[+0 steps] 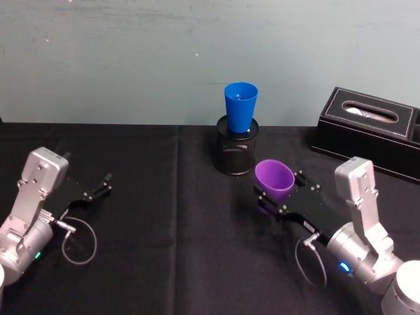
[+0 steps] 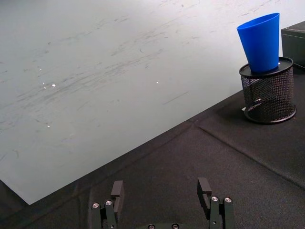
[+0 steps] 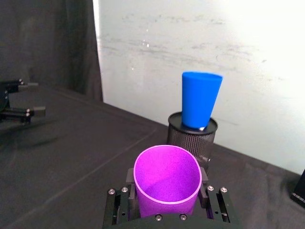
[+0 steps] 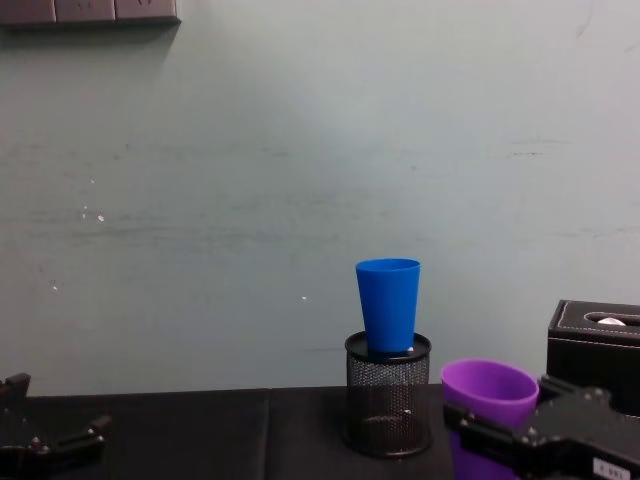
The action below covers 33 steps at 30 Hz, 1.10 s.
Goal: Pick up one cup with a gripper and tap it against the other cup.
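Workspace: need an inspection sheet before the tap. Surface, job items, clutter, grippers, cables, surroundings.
Surface: black cloth-covered table, one seam running across it.
Job's things: purple cup held in the right gripper; blue cup standing on the upturned black mesh pen holder; the cups are apart.
Clutter: black tissue box at far right.
Grippers: right gripper shut on purple cup; left gripper open, empty, low at left.
Cables: grey left cable loop, grey right cable loop, both at the wrists.
Surroundings: pale scuffed wall.
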Each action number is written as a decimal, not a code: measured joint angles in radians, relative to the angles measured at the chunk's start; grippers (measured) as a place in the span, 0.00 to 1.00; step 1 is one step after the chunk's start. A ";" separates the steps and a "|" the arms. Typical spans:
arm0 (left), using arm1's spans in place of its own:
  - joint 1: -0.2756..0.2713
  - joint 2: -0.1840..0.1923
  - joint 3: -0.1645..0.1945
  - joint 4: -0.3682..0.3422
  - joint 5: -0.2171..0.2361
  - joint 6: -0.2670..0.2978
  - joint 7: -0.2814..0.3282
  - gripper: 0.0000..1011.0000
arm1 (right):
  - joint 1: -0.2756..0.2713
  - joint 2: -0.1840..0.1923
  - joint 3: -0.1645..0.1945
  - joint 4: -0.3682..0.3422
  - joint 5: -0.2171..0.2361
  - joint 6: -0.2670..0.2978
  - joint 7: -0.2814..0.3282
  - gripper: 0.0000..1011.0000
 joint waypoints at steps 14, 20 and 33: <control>0.000 0.000 0.000 0.000 0.000 0.000 0.000 1.00 | 0.055 -0.026 0.017 0.034 0.040 -0.008 0.027 0.72; 0.000 0.000 0.000 0.000 0.000 0.000 0.000 1.00 | 0.076 -0.031 0.017 0.047 0.047 -0.008 0.029 0.72; 0.000 0.000 0.000 0.000 0.000 0.000 0.000 1.00 | 0.150 -0.050 0.009 0.102 0.048 -0.009 0.035 0.72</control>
